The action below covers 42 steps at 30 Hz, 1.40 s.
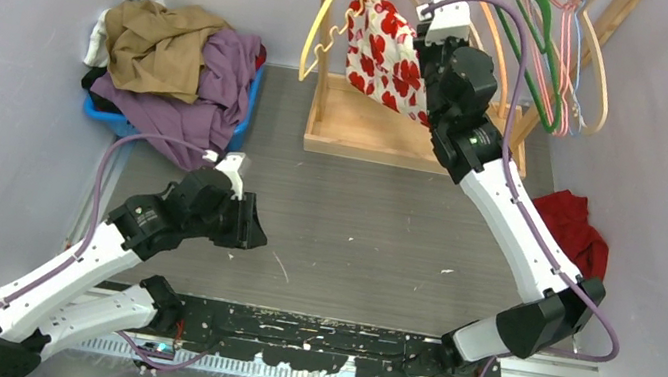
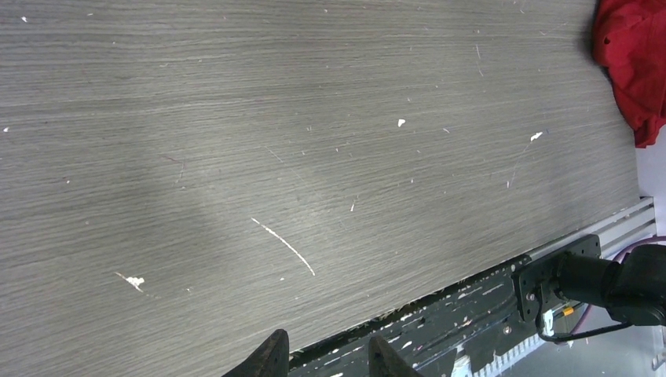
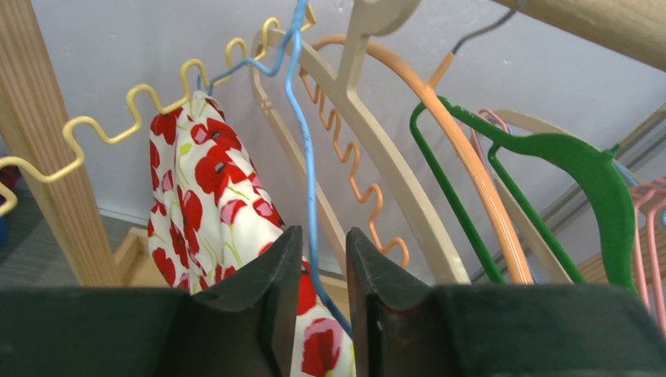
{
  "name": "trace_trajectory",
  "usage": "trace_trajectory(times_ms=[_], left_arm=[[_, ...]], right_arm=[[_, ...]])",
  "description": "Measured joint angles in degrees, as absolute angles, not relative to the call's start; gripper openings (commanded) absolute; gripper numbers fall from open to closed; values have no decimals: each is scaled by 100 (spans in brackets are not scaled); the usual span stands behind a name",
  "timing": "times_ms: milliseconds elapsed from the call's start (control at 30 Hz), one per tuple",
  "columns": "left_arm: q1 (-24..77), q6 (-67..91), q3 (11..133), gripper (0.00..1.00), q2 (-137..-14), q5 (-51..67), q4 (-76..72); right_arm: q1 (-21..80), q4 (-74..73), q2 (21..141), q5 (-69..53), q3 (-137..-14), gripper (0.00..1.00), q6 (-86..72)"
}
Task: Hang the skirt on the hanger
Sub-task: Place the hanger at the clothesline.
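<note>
- White skirt with red poppies [image 1: 387, 50] hangs on the light blue hanger on the wooden rack [image 1: 369, 133], so the task looks nearly done.
- Right gripper [image 3: 323, 236] sits just beside the skirt, jaws narrowly parted and clamping nothing, probably letting go.
- Left gripper [image 2: 328, 342] hovers over the grey table [image 2: 236, 118], jaws apart and empty, out of the way.
- Counted: 1 skirt, at least 6 hangers, 1 red cloth [image 1: 577, 227], 1 blue basket of clothes [image 1: 108, 117].

The surface [image 1: 355, 222] is viewed whole from above and behind, and closely from the left wrist, the red cloth [image 1: 573, 221] being shared. The hangers [image 3: 393, 169] are viewed closely from below at the right wrist.
</note>
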State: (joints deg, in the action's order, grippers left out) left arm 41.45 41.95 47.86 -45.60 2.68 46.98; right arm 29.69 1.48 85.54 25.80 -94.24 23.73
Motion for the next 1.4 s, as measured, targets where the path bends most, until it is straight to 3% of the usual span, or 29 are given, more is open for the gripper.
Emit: trace_trajectory(times_ms=[333,700,967,1400], left_arm=[[4145,4195,4786,42,-4593,272,4696],[4145,4193,4786,42,-4591,272,4711],[4145,4193,4786,42,-4635,270,4718],[4143,4193,4786,41,-4746,266,4742]], right_arm=[[2943,-454,7603,2493,-8753,62,1431],[2939,-915,5548,2471,-6152,56,-499],[2939,-185,5201,2425,-4342,63,-1057],[2939,1918,5640,2803,-3951,64,-987]])
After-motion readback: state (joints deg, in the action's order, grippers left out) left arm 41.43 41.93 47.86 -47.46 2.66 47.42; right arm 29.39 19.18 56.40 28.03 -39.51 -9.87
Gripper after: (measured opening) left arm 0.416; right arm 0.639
